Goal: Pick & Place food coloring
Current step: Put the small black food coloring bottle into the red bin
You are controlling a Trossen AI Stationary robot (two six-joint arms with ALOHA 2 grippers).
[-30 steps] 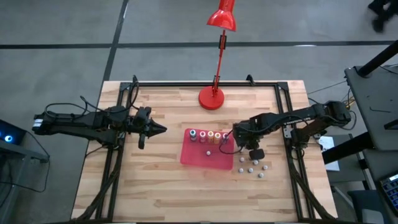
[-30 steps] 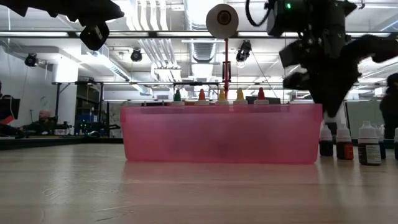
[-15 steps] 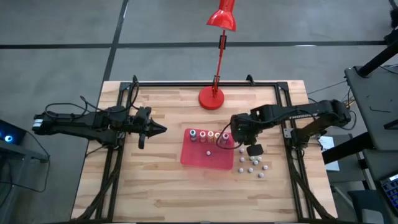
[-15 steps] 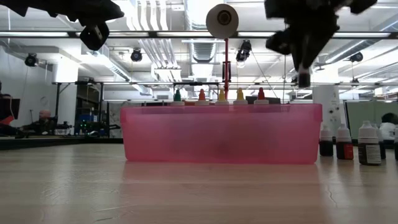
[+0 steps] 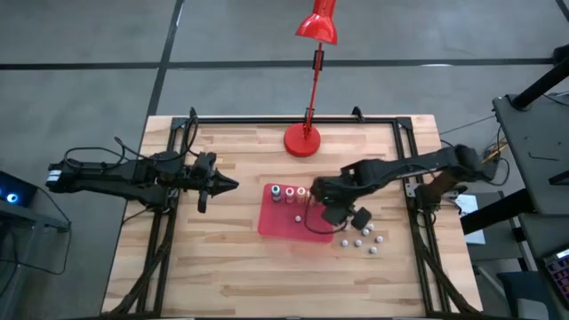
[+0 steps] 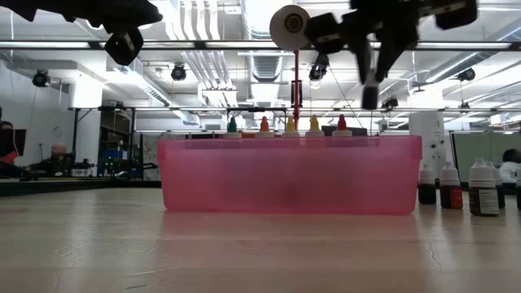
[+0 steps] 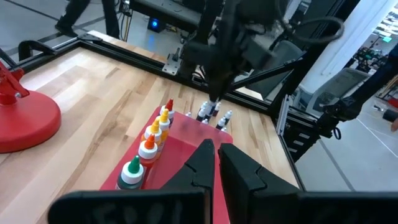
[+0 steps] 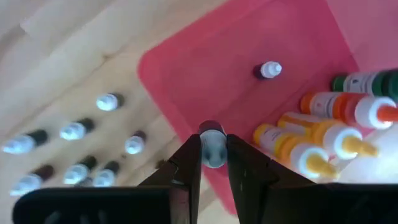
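- Held vial (image 8: 212, 151): one, white-capped, pinched between the right gripper's (image 8: 212, 138) two fingers, which are closed on its sides. It hangs above the tray's (image 8: 205, 68) 3 o'clock end, clear of the floor.
- Lone vial (image 8: 269, 70): one more white-capped vial stands upright on the tray floor, apart from the row, near the middle.
- Bottles (image 6: 290, 124): five with coloured caps stand in a row along the tray's 12 o'clock wall. In the low view their caps read green, orange-red, yellow, yellow and red.
- Loose vials (image 8: 74, 129): seven white-capped ones show in the right wrist view, scattered on the table (image 5: 231, 258) at the tray's 4 o'clock, none touching it.
- Tray: one, red and rectangular, mid-table.
- Lamp (image 5: 303, 140): one, red, its base at the tray's 12 o'clock, well apart.
- Left gripper (image 5: 233, 185): fingers closed on nothing, hovering at the tray's 9 o'clock, well apart.
- The high view shows only three caps of the row, as the right arm covers the others. The low and left wrist views show all five.
- The low view shows the right gripper well above the tray rim. The high view cannot give that height.
- The low view shows only three or four loose vials, lined up beside the tray's end; the right wrist view shows their spread.
- The right wrist and low views show the grip on the held vial.
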